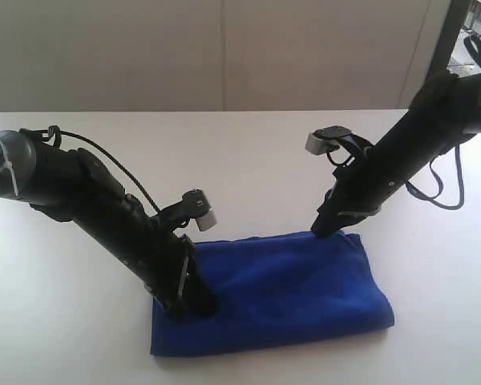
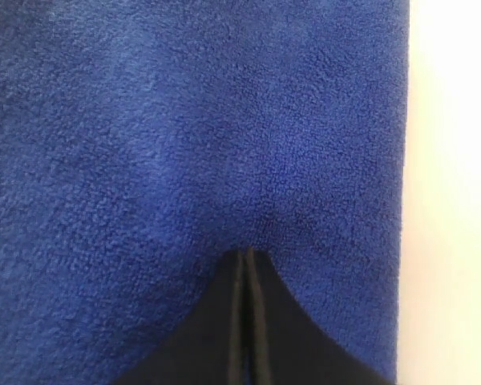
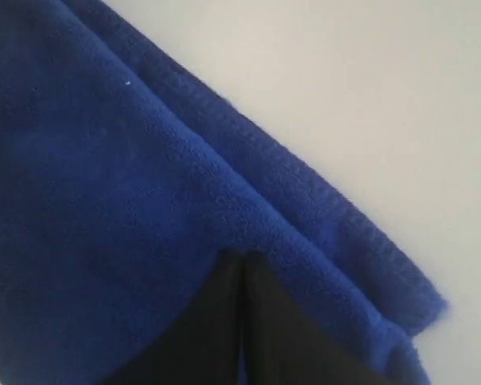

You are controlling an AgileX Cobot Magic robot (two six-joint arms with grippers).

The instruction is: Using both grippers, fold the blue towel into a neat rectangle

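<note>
Exterior view: saw the blue towel (image 1: 280, 293) lying folded into a rough rectangle on the white worktop (image 1: 240, 152), toward its near side. Found the left tool (image 1: 196, 305) planted on the towel's left part, just inside the left edge. Found the right tool (image 1: 322, 231) tipped down at the far edge, near the right corner. Noted bare worktop behind the towel and on both sides, with the two arms well apart.

Left wrist view: saw the left tool (image 2: 247, 255) with its jaws pressed together, tips touching the nap of the towel (image 2: 184, 120) in a shallow dimple. Noted one straight towel edge nearby and bare worktop (image 2: 457, 200) beyond it.

Right wrist view: saw the right tool (image 3: 240, 258) with jaws together, tips right at the stitched hem of the towel (image 3: 88, 200). No cloth sat between them. Noted a layered edge running to a corner and open worktop (image 3: 369, 96) past it.
</note>
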